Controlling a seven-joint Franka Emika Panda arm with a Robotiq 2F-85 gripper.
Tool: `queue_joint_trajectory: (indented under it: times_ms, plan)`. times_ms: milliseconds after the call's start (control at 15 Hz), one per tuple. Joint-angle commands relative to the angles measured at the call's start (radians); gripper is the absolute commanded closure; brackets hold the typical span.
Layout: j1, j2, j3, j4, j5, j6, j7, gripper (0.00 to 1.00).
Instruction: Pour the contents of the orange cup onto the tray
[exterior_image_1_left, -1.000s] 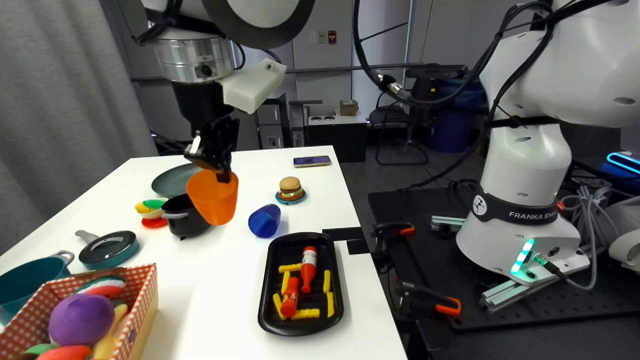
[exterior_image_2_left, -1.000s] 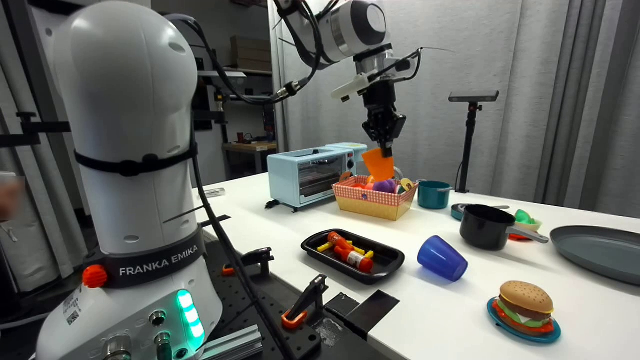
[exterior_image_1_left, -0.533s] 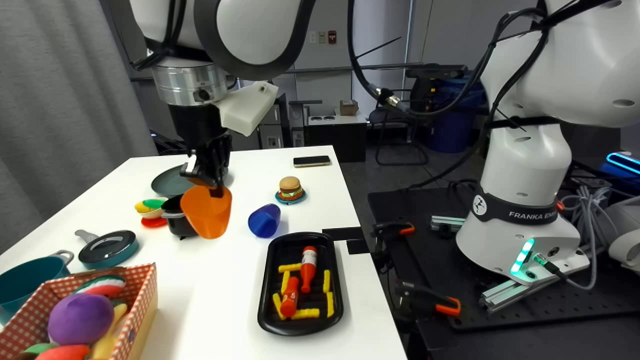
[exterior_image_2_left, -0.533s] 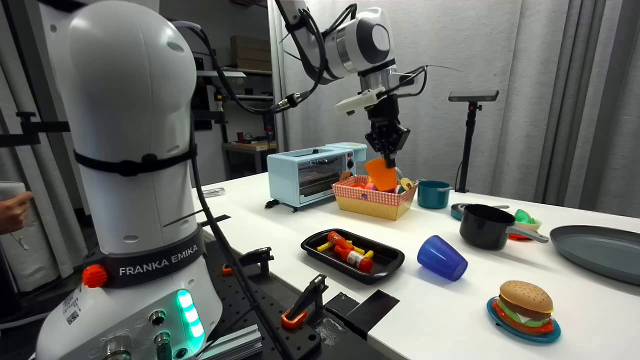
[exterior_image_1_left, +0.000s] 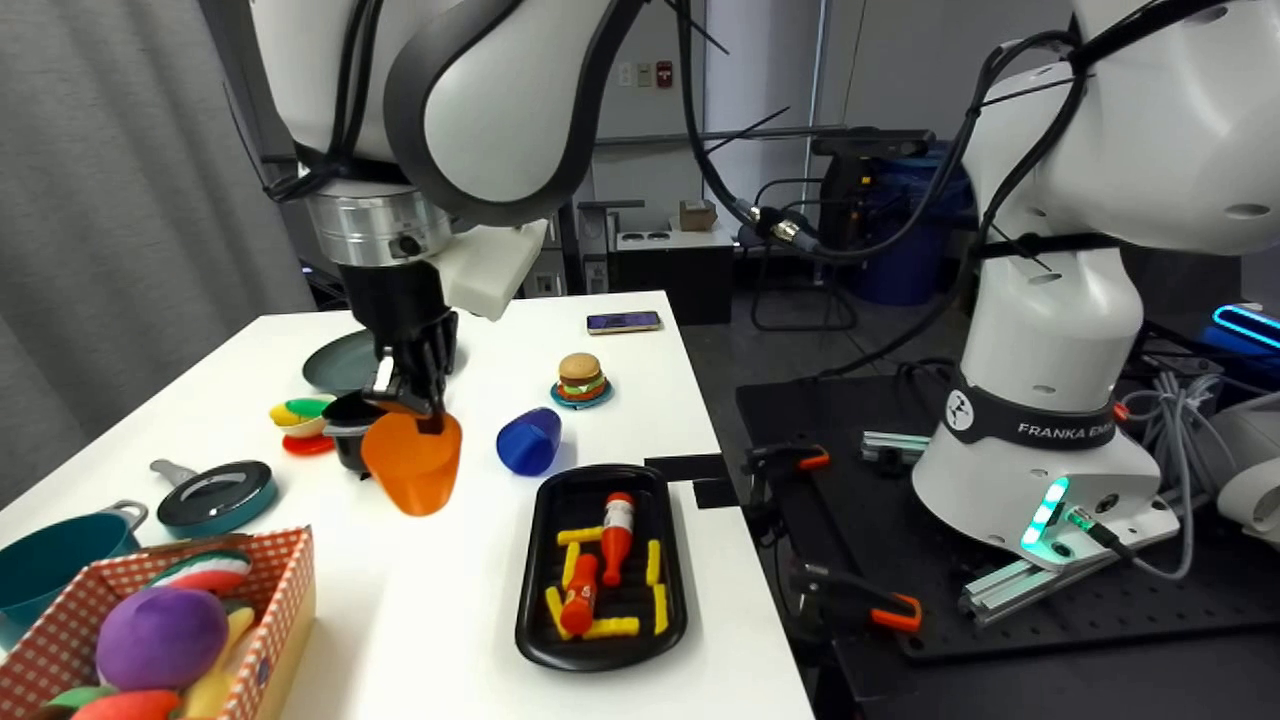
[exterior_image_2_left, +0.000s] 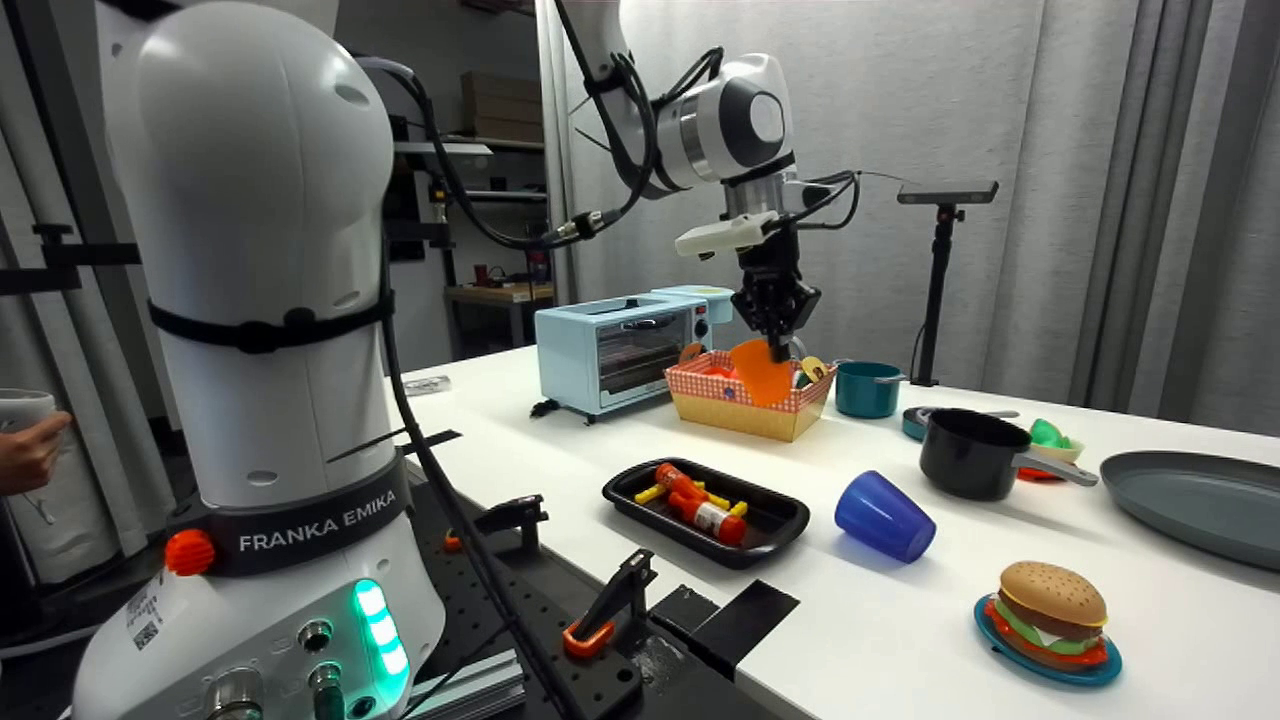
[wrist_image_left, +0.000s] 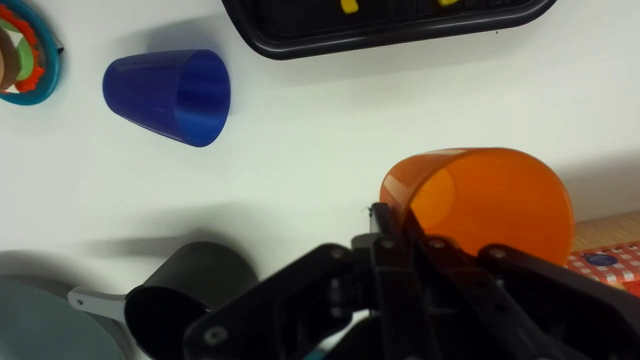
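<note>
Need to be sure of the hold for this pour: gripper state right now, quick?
Gripper: closed, holding the orange cup by its wall at the rim.

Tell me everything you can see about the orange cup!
The orange cup is plain and bright and looks like thin plastic. It narrows from a wide round mouth to a smaller base. The end effector pinches its wall at the rim, holding it tilted, mouth upward, above the white table. Nothing shows inside, but part is hidden.
</note>
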Motion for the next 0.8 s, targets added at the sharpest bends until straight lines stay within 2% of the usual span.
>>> queue_joint_trajectory:
  times_ms: [0,400,733]
  plan:
    - [-0.004,0.052,-0.001,0.020,0.070,0.036,-0.062,0.99]
    - [-0.006,0.103,-0.002,0.030,0.122,0.063,-0.105,0.99]
    - [-0.011,0.152,-0.010,0.048,0.124,0.095,-0.123,0.99]
